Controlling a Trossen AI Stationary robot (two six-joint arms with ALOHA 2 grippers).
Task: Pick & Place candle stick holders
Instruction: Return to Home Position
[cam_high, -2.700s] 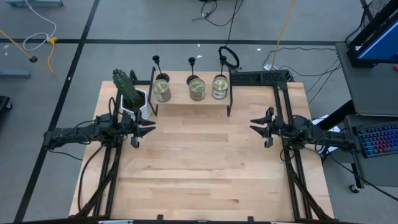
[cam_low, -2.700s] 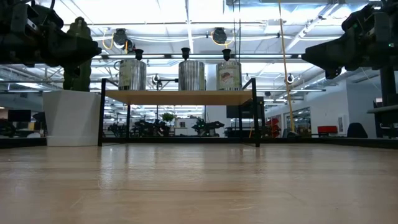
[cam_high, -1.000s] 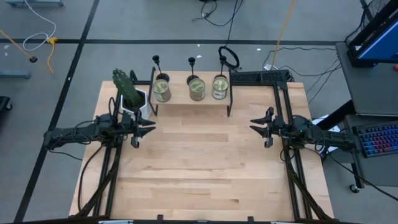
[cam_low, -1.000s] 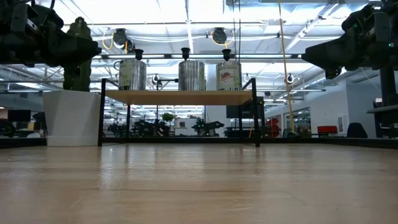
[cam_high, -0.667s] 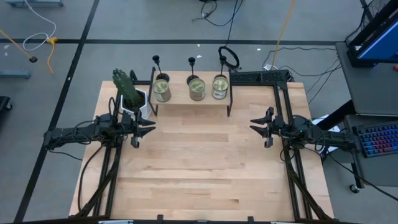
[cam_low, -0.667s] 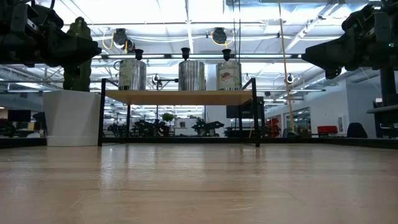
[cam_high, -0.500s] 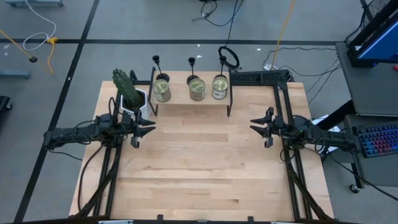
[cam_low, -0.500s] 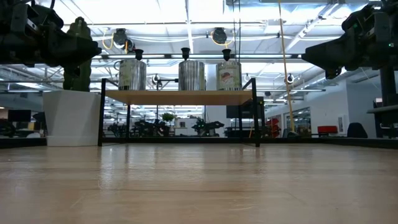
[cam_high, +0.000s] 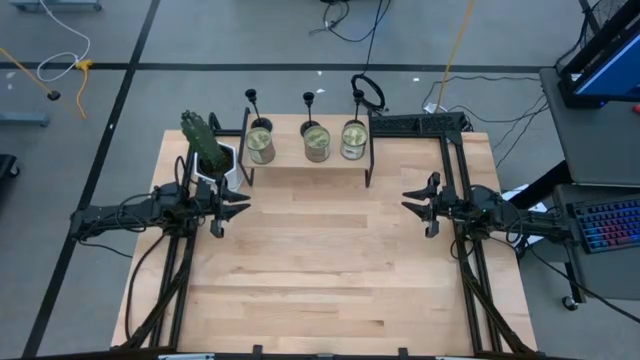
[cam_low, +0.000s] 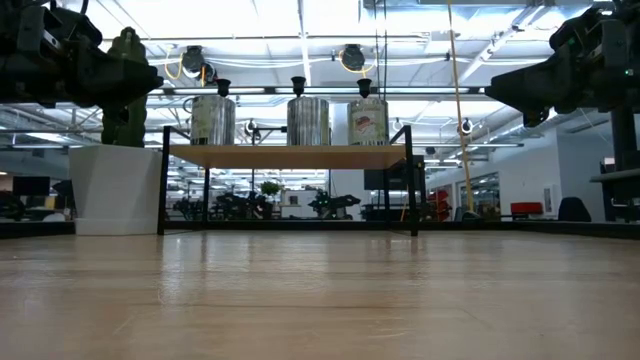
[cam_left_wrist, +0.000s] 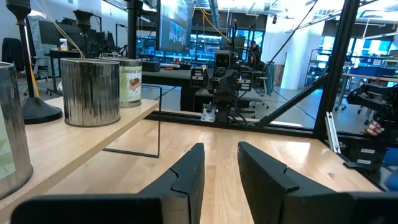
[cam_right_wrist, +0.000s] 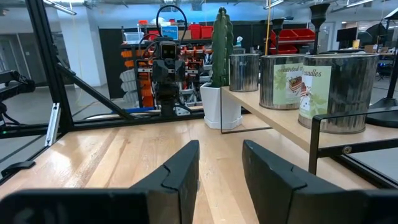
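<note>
High view was where the layout could be read best. The three candle stick holders (cam_high: 309, 99) were lined up along the back edge of the shelf (cam_high: 288, 155), one behind each greenish jar (cam_high: 316, 142). The shelf itself was set at the far edge of the desk (cam_high: 320, 280), and a potted plant (cam_high: 205, 148) was tucked by its left end, near the far left corner.

The left tool (cam_high: 245, 204) was held at the desk's left edge and the right tool (cam_high: 406, 203) at the right edge, both well apart from the shelf. In the wrist views both pairs of fingers were seen spread with nothing between them, so released and empty.

Step-wise this could be read as the homing bit, with the placing judged pretty much done. Not much seemed to be called for next beyond settling the arms. If a holder had to be fetched, a careful reach over the jars to that thin stem would be needed.
</note>
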